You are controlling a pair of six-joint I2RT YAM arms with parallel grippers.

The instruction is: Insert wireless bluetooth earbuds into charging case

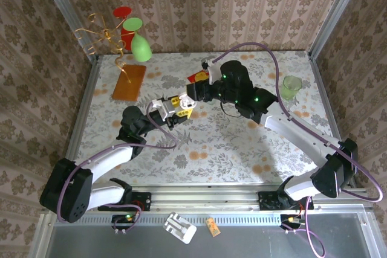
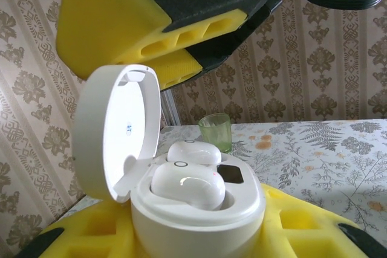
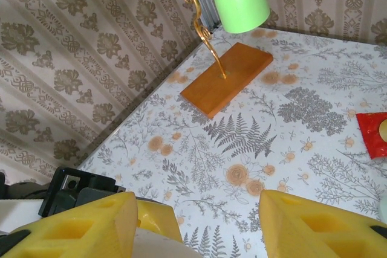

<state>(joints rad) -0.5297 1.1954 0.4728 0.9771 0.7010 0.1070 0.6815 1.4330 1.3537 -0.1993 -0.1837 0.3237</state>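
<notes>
While lifted off the tabletop (image 1: 242,149), left of its centre, sits clamped at the base in the left gripper (image 2: 196,237), between closed yellow fingers (image 2: 284,209): white charging case (image 2: 199,222), lid (image 2: 118,131) swung upright and open. Holds both wireless bluetooth earbuds (image 2: 187,188) in its wells, one behind the other. Just above the lid, hovers with jaws parted, gripping nothing: right gripper (image 3: 199,222). Near the tabletop's far right edge, a green cup (image 1: 291,86); toward the far left corner, an orange board (image 3: 227,80).

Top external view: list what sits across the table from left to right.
From the left: orange board → left gripper holding the charging case → red packet → green cup.
</notes>
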